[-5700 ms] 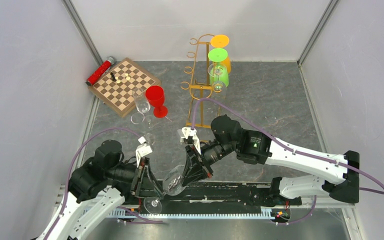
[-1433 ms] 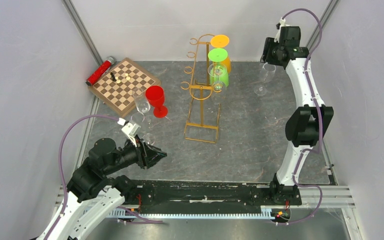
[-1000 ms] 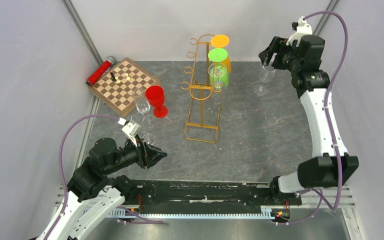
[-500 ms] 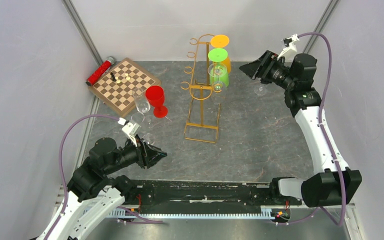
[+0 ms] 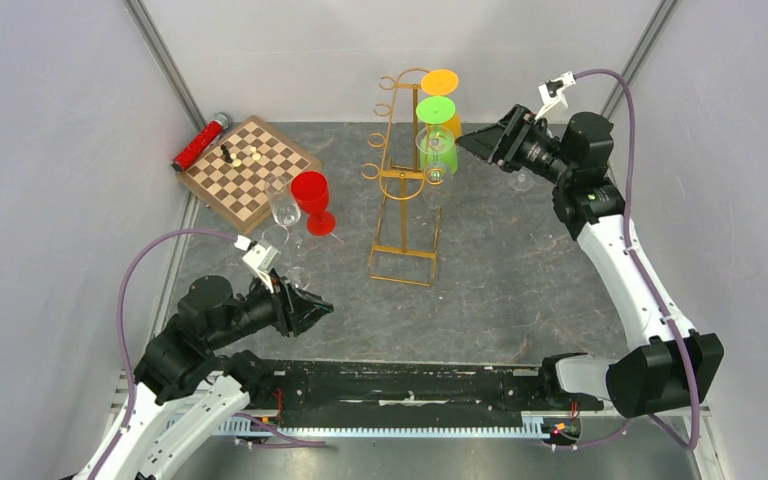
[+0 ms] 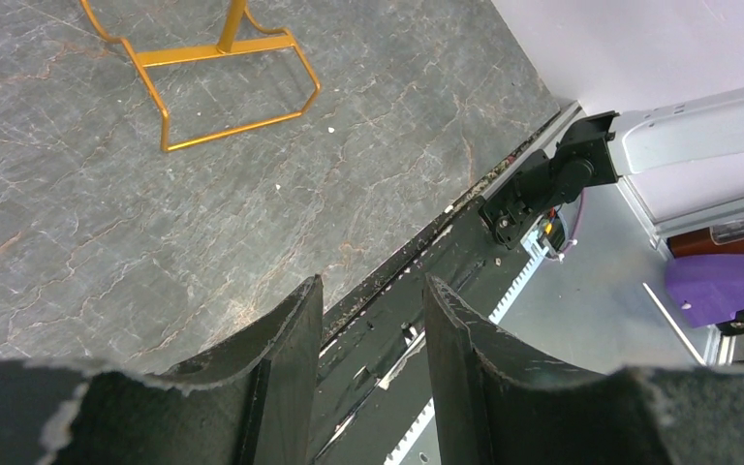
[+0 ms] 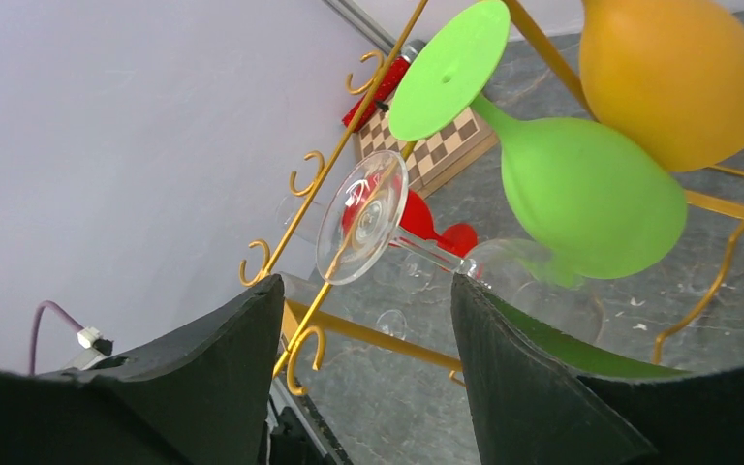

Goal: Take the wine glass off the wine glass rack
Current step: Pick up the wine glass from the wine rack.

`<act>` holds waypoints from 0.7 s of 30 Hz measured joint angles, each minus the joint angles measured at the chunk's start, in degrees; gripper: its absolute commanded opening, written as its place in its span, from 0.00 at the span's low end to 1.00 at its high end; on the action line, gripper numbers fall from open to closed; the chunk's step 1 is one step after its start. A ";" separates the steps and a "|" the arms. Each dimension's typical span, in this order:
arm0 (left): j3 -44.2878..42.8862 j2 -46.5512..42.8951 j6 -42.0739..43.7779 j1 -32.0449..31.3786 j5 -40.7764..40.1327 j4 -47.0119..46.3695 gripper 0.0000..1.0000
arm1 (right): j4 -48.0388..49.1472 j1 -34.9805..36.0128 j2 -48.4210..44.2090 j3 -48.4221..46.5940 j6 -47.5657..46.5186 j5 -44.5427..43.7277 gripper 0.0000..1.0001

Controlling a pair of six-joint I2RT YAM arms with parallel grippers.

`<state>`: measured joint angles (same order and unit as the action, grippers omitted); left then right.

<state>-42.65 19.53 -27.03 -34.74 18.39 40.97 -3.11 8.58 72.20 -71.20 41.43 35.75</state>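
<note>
The gold wire wine glass rack (image 5: 397, 180) stands at the middle back of the table. On its right side hang an orange wine glass (image 5: 441, 84), a green one (image 5: 437, 110) and, lowest, a clear wine glass (image 5: 435, 160). My right gripper (image 5: 468, 140) is open just to the right of them, touching nothing. In the right wrist view the clear glass's foot (image 7: 361, 231) hangs on the rack wire (image 7: 302, 341) ahead of the open gripper (image 7: 368, 291), with the green bowl (image 7: 591, 194) and the orange bowl (image 7: 678, 77) to the right. My left gripper (image 5: 325, 308) is open and empty at the front left.
A chessboard (image 5: 250, 165), a red tube (image 5: 200, 140), a red goblet (image 5: 311, 195) and clear glasses (image 5: 285, 210) sit at the back left. Another clear glass (image 5: 521, 181) stands at the back right behind my right gripper. The rack's base (image 6: 223, 58) shows in the left wrist view.
My right arm has swung from the back right corner leftward, to the hanging glasses on the rack. My left arm has moved too and is now still.
</note>
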 measured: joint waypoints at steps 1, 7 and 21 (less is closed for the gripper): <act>0.00 -0.09 0.00 0.00 -0.13 0.00 0.49 | 0.70 0.48 0.39 0.31 0.81 0.00 0.64; 0.00 -0.42 0.00 0.00 -0.37 0.00 0.49 | 3.17 2.08 2.25 0.74 3.21 -0.07 0.60; 0.00 -0.46 0.00 0.00 -0.39 0.00 0.49 | 7.15 3.80 4.94 0.96 7.10 -0.98 0.46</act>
<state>-42.65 19.07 -27.03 -34.74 18.00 40.97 4.03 12.38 77.14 -70.24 48.53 34.76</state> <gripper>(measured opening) 0.491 0.491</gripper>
